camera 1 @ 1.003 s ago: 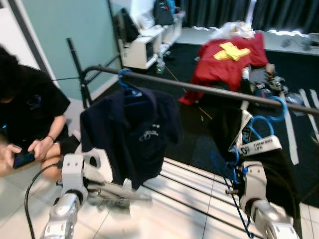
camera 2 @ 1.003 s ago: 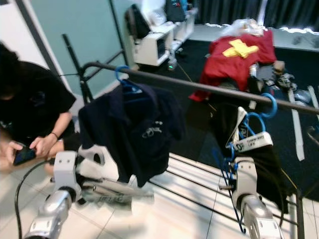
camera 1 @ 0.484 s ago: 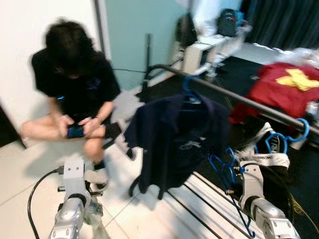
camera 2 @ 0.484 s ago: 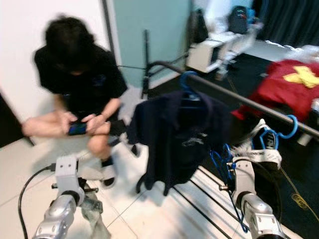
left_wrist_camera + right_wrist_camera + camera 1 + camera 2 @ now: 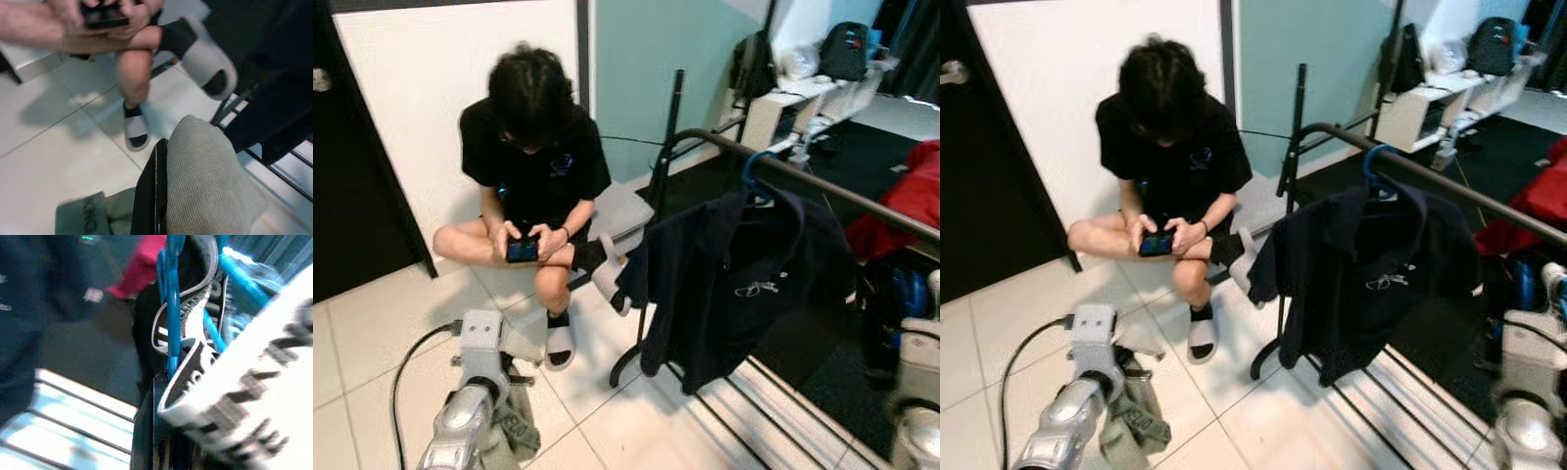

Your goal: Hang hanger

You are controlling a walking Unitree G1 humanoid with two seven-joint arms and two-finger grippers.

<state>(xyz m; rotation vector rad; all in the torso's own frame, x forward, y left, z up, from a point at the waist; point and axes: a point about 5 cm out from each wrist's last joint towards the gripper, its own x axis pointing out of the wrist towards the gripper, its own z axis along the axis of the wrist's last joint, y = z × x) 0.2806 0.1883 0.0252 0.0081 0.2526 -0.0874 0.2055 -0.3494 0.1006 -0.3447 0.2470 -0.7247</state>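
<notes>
**Hanger gripped at the right, rail off to that side**

The hanger (image 5: 168, 308), bright blue, sits in the right gripper (image 5: 154, 431); the right wrist view shows its black fingers (image 5: 144, 426) closed on the blue bar, with a black-and-white garment (image 5: 205, 396) bunched over it. Held low and near the body like that, the load would stay steady while the robot turns, and the hook keeps pointing up toward the rail. In the head views the right arm (image 5: 1528, 392) stands at the lower right edge, just beside the rack.

The left gripper (image 5: 156, 196) has its fingers pressed shut on a pale grey-green cloth (image 5: 205, 186), which drapes from the left arm (image 5: 475, 392) down toward the tiled floor (image 5: 372, 333).

The rail (image 5: 822, 181) slopes away to the right. A dark navy shirt (image 5: 744, 284) already hangs on it from its own blue hanger (image 5: 756, 168), taking up the near end; the open stretch of rail seems to lie further right, past that shirt, and runs out of the frame. The rack's upright post (image 5: 666, 147) and curved foot mark the left limit.

A person (image 5: 533, 157) sits on a low seat against the wall, looking at a phone (image 5: 522, 250), one slippered foot (image 5: 560, 343) stretched close to the left arm. That side is tight; room for swinging the hanger is better on the right.
</notes>
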